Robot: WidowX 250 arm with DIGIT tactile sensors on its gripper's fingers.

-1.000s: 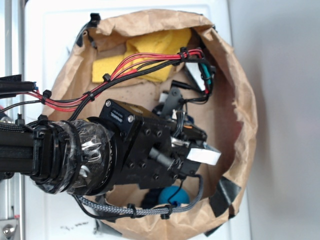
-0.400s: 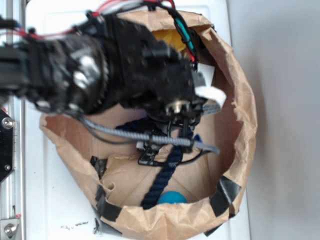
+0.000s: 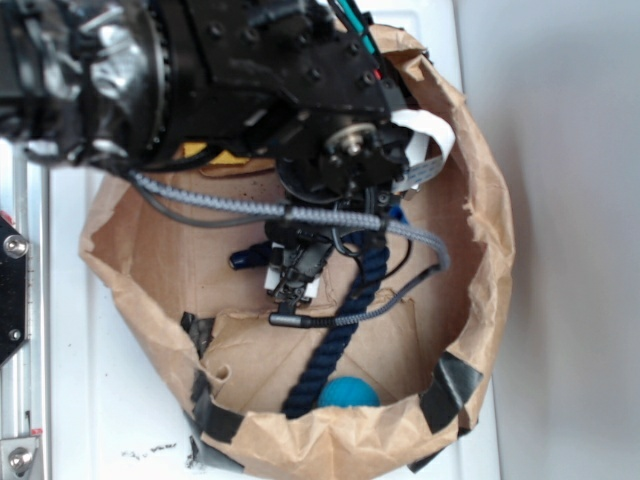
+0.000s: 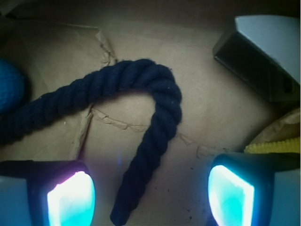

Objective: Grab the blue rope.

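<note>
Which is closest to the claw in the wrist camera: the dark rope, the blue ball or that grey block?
From the gripper:
1. Blue rope, its short end lying between the fingers.
2. Grey block, upper right.
3. Blue ball, far left edge; too close to the block to rank firmly.

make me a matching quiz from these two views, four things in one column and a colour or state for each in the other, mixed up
Things:
1. blue rope
2. small ball
3. gripper
4. paper bag

Colour or state:
A. brown, crumpled, patched with black tape
B. dark navy, bent in a hook shape
C. open, one finger to each side of the rope's end
D. bright blue, round, by the bag's near wall

Pairs: 1-B, 2-D, 3-C, 4-A
</note>
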